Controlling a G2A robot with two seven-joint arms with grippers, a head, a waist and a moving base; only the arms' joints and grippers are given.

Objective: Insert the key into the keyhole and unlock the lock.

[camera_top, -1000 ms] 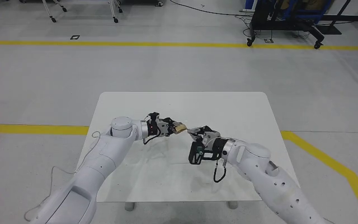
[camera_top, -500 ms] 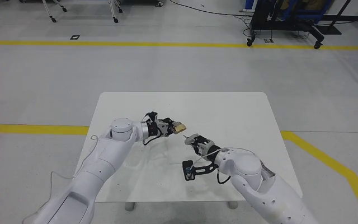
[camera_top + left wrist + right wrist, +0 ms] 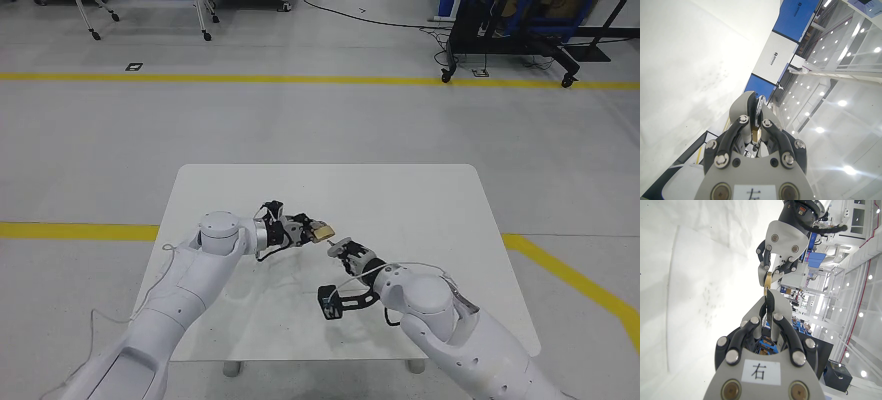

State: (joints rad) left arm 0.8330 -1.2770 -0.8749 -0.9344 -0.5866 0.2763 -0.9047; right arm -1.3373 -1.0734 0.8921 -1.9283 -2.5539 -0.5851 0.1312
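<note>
1. Lock [image 3: 320,231]: brass padlock, held up above the white desk [image 3: 430,200], over its middle and a bit toward the robot
2. Left claw [image 3: 311,229] is pinching the lock, fingers closed on its flat sides, and the lock body sticks out past the fingertips toward the other arm
3. Right wrist view: lock [image 3: 767,281] sits edge-on between the left claw's [image 3: 767,278] tips, free end facing the right claw [image 3: 768,297]
4. Right claw [image 3: 338,247] is pressed together on the key [image 3: 766,287]. Just a small silvery bit of the key shows, right at the lock's end face, with the rest hidden behind the finger pads [image 3: 770,306]
5. Can't tell how deep the key is in the keyhole, or if it is in at all
6. The two claws are nose to nose, tips just beside each other, with the lock between them
7. Left wrist view: brass body [image 3: 755,134] is deep between the left claw's [image 3: 756,108] fingers. A silvery metal part runs out past it toward the tips, can't tell what it is
8. Both arms come in low over the desk, neither claw touching its top
9. Floor behind has yellow lines [image 3: 300,78], and a dark cart [image 3: 520,35] is far off at the back
</note>
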